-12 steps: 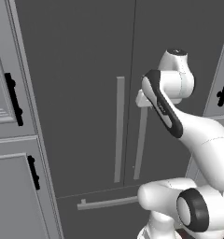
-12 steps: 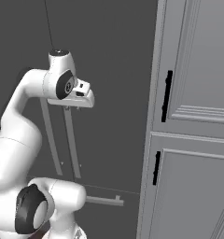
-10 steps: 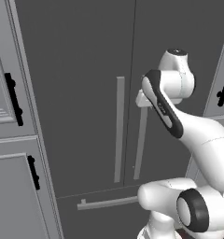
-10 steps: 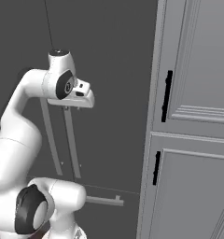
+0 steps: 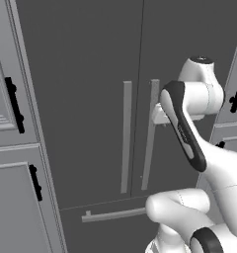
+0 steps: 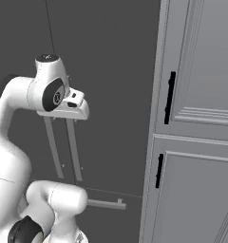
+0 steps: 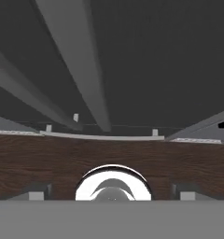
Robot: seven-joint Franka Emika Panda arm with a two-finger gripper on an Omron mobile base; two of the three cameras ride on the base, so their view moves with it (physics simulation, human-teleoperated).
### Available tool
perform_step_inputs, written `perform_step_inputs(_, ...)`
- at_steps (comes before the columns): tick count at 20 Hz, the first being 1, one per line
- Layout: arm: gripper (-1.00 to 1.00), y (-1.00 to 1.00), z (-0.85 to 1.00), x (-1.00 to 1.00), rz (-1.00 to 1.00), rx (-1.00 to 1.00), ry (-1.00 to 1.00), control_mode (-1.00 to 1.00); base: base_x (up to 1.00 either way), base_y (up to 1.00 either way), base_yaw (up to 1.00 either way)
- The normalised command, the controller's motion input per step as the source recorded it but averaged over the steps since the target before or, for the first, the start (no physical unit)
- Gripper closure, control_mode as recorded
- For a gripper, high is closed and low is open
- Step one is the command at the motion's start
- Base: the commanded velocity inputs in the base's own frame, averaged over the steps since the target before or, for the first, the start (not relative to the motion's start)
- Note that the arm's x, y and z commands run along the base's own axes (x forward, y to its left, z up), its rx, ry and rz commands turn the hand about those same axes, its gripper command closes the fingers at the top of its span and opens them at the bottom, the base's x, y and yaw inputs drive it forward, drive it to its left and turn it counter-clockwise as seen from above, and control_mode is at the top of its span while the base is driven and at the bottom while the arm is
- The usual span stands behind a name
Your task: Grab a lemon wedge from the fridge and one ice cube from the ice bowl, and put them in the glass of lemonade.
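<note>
Light grey panelled cabinets (image 5: 12, 197) with black handles (image 5: 14, 105) stand to the left; matching cabinets (image 6: 196, 142) with black handles (image 6: 169, 97) stand to the right. Dark brown wood-grain floor (image 7: 39, 158) lies below. Lighting is even and flat.

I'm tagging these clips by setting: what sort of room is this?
Most likely a kitchen: a tall dark grey double-door fridge with long vertical bar handles, flanked by light grey panelled cabinets with black handles.
</note>
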Motion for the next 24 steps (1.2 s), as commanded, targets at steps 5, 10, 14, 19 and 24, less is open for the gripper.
perform_step_inputs(5,-1.0,0.02,0.0,-0.51,0.0,0.0,0.0,-1.0,0.0,0.0,0.0)
perform_step_inputs(10,-1.0,0.0,0.0,0.0,0.0,0.0,0.0,1.0,-0.34,0.27,0.07)
perform_step_inputs(14,-1.0,0.0,0.0,0.0,0.0,0.0,0.0,1.0,-0.31,1.0,0.67)
perform_step_inputs(19,-1.0,0.0,0.0,0.0,0.0,0.0,0.0,1.0,-0.01,0.77,0.86)
perform_step_inputs(24,-1.0,0.0,0.0,0.0,0.0,0.0,0.0,1.0,0.22,0.34,0.76)
